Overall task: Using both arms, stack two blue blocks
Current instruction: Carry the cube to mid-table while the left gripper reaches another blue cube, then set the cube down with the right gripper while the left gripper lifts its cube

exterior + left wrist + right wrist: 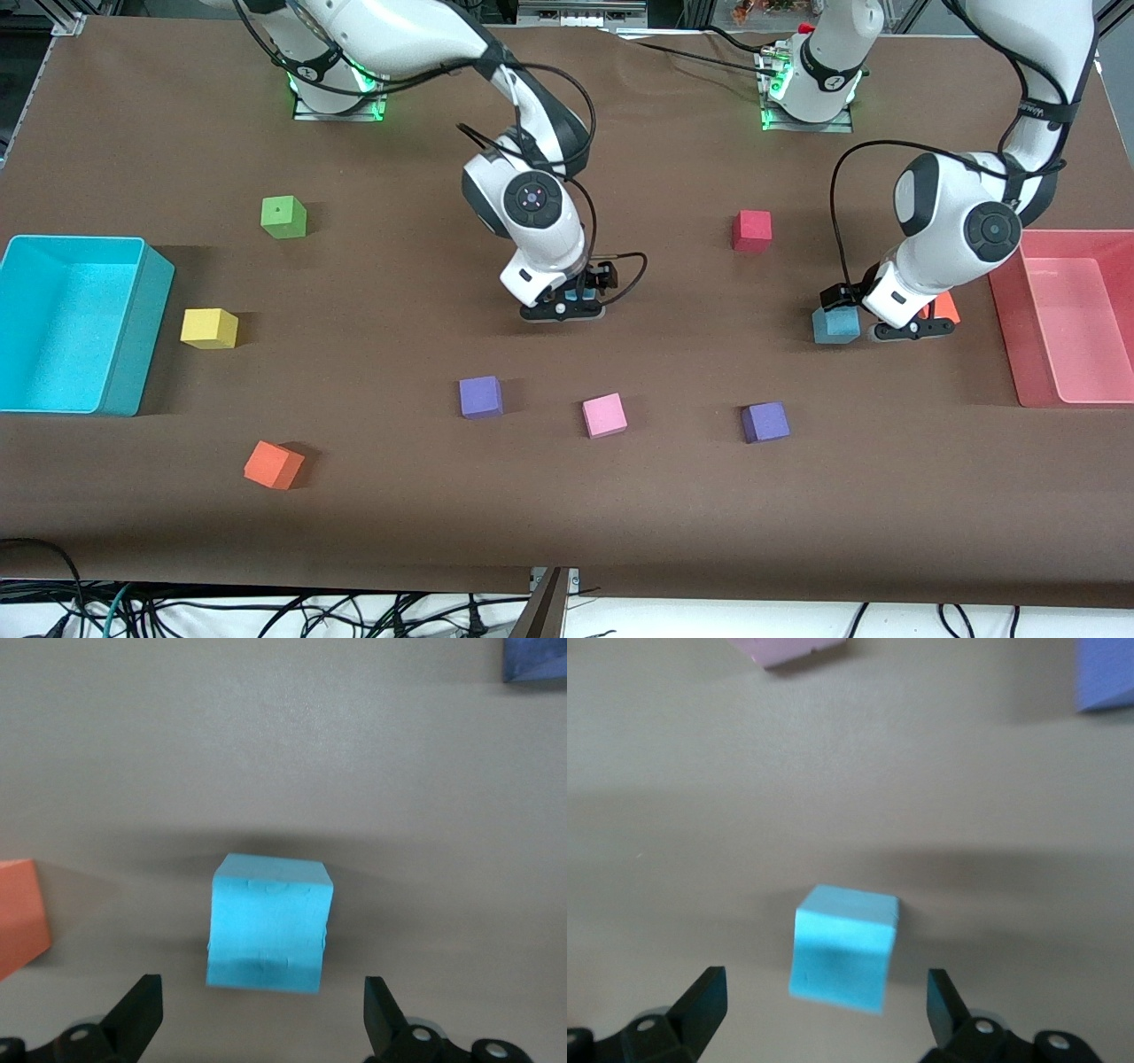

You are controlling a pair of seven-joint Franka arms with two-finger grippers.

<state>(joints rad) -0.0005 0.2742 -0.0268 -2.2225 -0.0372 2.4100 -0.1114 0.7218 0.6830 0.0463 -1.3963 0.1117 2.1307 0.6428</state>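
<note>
- Two blue blocks (835, 324) (843, 948) rest on the table.
- Each lies just below spread, empty fingers: left gripper (263, 1019), right gripper (824, 1014).

I read the table (620, 532) as plain dark brown. Two sky-blue blocks: one (835, 324) by the left arm, one (586, 297) under the right arm. Other cubes: green (283, 217), yellow (209, 328), red (752, 230), pink (604, 415), two purple (481, 396) (765, 422), and two orange (274, 464) (944, 307). Bins: turquoise (133, 354) and salmon-pink (1019, 354). Arms are white with black joint bands; the left pincer (263, 1014) and the right pincer (827, 1008) are black. Bases glow green.
</note>
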